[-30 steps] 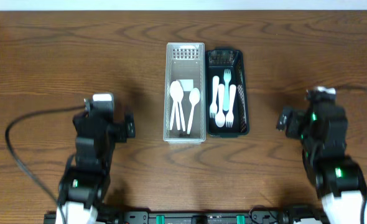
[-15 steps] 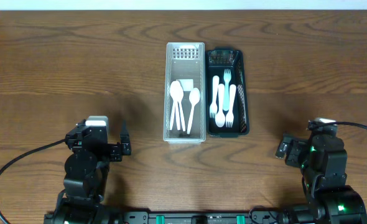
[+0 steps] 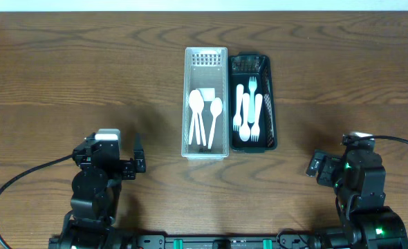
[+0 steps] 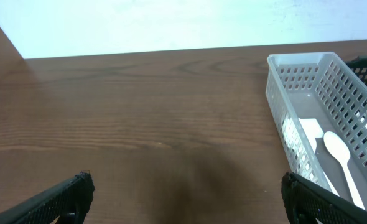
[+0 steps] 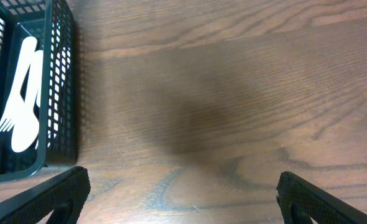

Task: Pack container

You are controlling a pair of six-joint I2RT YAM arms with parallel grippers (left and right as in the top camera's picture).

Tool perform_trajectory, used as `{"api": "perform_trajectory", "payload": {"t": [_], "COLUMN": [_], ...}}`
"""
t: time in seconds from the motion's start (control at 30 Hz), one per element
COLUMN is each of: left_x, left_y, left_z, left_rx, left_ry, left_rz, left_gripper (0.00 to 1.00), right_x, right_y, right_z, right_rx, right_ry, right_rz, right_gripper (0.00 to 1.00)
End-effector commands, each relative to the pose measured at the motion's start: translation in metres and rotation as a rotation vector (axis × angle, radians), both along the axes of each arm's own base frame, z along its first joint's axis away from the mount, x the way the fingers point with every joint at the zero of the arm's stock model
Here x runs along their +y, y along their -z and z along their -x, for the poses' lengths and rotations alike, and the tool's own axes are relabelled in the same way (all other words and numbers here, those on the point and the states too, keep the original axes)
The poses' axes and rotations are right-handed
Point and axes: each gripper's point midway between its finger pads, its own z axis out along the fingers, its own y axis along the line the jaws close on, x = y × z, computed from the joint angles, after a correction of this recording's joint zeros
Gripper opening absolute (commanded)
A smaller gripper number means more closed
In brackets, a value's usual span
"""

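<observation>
A white slotted basket (image 3: 205, 55) stands at the table's centre with three white spoons (image 3: 204, 114) in it. Beside it on the right is a dark green basket (image 3: 271, 104) holding white forks (image 3: 247, 111). My left gripper (image 3: 136, 155) is open and empty near the front left. My right gripper (image 3: 314, 164) is open and empty near the front right. The left wrist view shows the white basket (image 4: 295, 68) with a spoon (image 4: 340, 154) and my open left fingers (image 4: 186, 196). The right wrist view shows the dark basket (image 5: 59, 37), the forks (image 5: 23, 93) and my open right fingers (image 5: 183, 196).
The wooden table (image 3: 72, 76) lies bare around both baskets. A black cable (image 3: 10, 194) loops by the left arm and another (image 3: 404, 142) by the right arm. A pale wall (image 4: 171, 25) is behind the table's far edge.
Both arms drew back toward the front edge between one second and half a second ago. Since then nothing has moved.
</observation>
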Motion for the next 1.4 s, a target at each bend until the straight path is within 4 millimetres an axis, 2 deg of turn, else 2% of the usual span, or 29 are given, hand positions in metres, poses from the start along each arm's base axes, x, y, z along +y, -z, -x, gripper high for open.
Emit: {"api": "perform_trajectory", "payload": {"t": [0.0, 0.17, 0.27, 0.43, 0.57, 0.7, 0.83, 0.97, 1.07, 1.13, 1.2, 1.37], "left_x": [0.0, 0.0, 0.0, 0.0, 0.0, 0.0, 0.0, 0.0, 0.0, 0.0, 0.0, 0.0], "left_y": [0.002, 0.002, 0.002, 0.002, 0.002, 0.002, 0.002, 0.002, 0.002, 0.002, 0.002, 0.002], "left_z": [0.001, 0.001, 0.001, 0.001, 0.001, 0.001, 0.001, 0.001, 0.001, 0.001, 0.001, 0.001], "left_rx": [0.001, 0.001, 0.001, 0.001, 0.001, 0.001, 0.001, 0.001, 0.001, 0.001, 0.001, 0.001], "left_ry": [0.007, 0.007, 0.007, 0.007, 0.007, 0.007, 0.007, 0.007, 0.007, 0.007, 0.007, 0.007], "left_rz": [-0.018, -0.018, -0.018, -0.018, -0.018, -0.018, -0.018, -0.018, -0.018, -0.018, -0.018, -0.018], "left_gripper": [0.98, 0.98, 0.98, 0.98, 0.98, 0.98, 0.98, 0.98, 0.98, 0.98, 0.98, 0.98], "right_x": [0.003, 0.003, -0.002, -0.001, 0.006, 0.013, 0.018, 0.02, 0.021, 0.024, 0.032, 0.032], "right_y": [0.001, -0.003, -0.017, -0.033, -0.024, -0.012, -0.023, -0.027, -0.021, -0.001, -0.001, 0.0], "right_z": [0.0, 0.003, 0.008, 0.031, 0.039, 0.017, -0.008, -0.024, -0.03, -0.031, -0.031, -0.031], "right_rx": [-0.003, -0.023, -0.093, -0.219, -0.312, -0.397, -0.548, -0.679, -0.727, -0.672, -0.675, -0.671], "right_ry": [-0.004, -0.004, 0.002, -0.035, -0.08, -0.105, -0.132, -0.156, -0.173, -0.192, -0.239, -0.24], "right_rz": [-0.014, -0.017, 0.007, 0.006, -0.013, -0.034, -0.016, 0.041, 0.085, 0.078, 0.061, 0.061], "right_gripper": [0.99, 0.99, 0.99, 0.99, 0.99, 0.99, 0.99, 0.99, 0.99, 0.99, 0.99, 0.99]}}
